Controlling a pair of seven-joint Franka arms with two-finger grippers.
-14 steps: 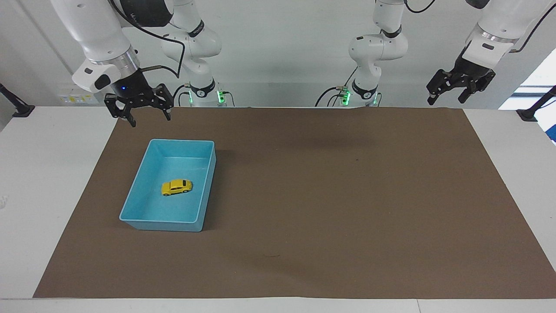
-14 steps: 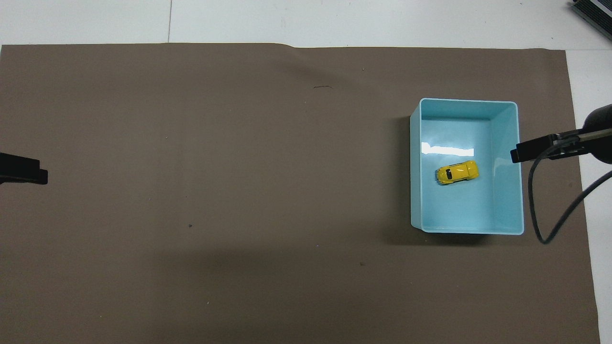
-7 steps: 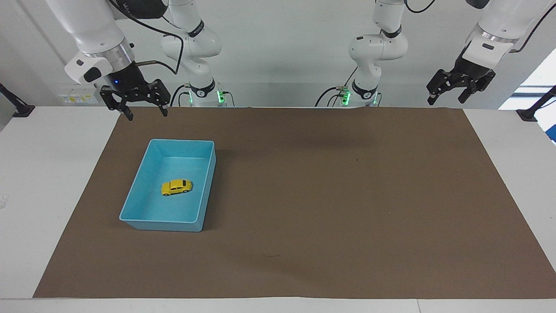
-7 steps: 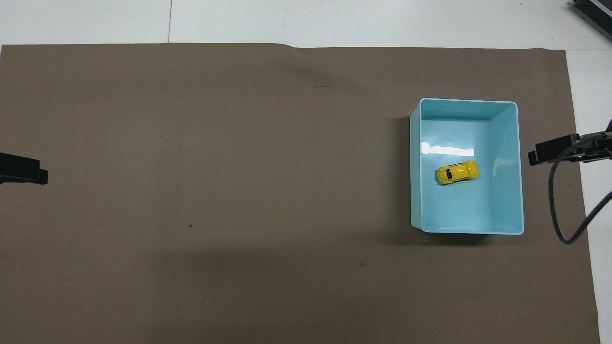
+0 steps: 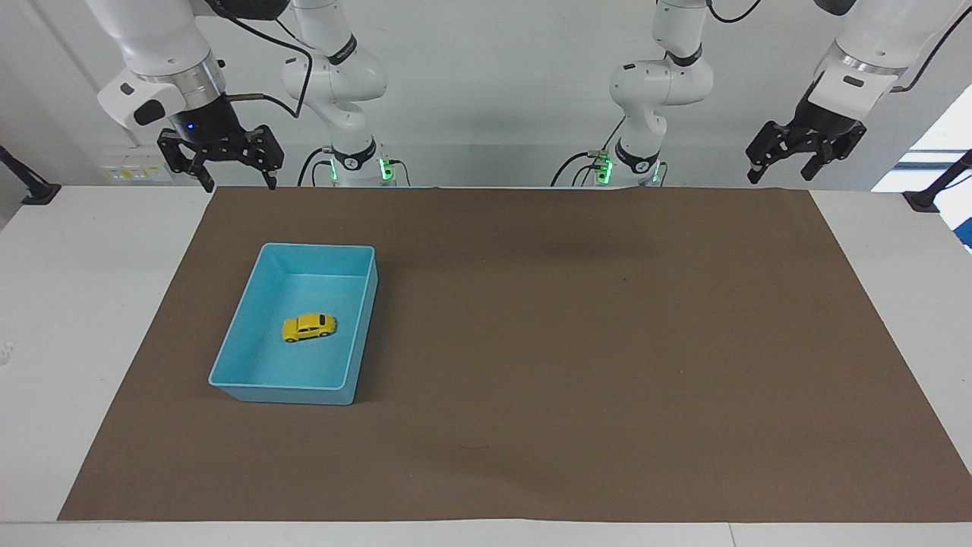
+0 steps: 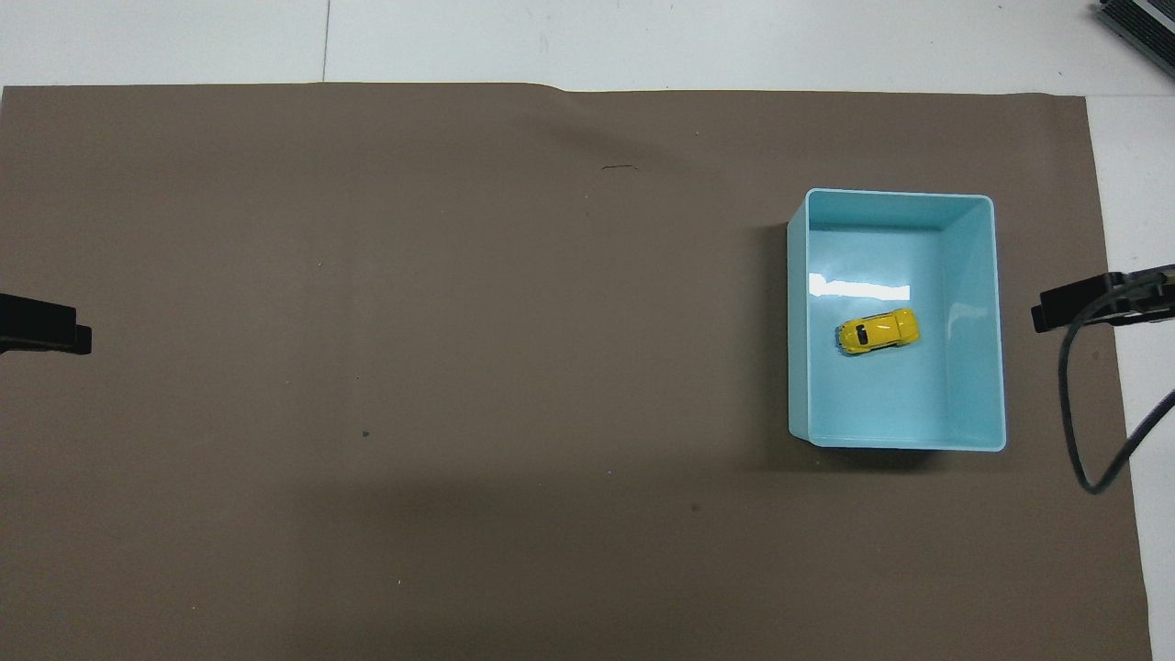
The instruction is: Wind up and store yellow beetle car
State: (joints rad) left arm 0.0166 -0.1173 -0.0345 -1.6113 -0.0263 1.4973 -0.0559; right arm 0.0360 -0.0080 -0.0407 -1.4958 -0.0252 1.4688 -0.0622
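Observation:
The yellow beetle car (image 5: pixel 308 327) (image 6: pixel 878 331) stands on its wheels on the floor of the blue bin (image 5: pixel 237 334) (image 6: pixel 973 404), near the bin's middle. High over the mat's corner at the right arm's end hangs my right gripper (image 5: pixel 238 181), open and holding nothing. In the overhead view part of the right gripper (image 6: pixel 1065 305) shows at the picture's edge. My left gripper (image 5: pixel 781 169) waits raised over the mat's corner at the left arm's end, open and holding nothing, and one dark tip of the left gripper (image 6: pixel 46 330) shows from above.
A brown mat (image 5: pixel 577 342) covers most of the white table (image 5: pixel 68 304). The bin sits on the mat toward the right arm's end. A black cable (image 6: pixel 1083 413) loops down from the right arm beside the bin.
My right gripper has risen and drawn back toward its base, away from the bin. The car, the bin and the left arm have not moved.

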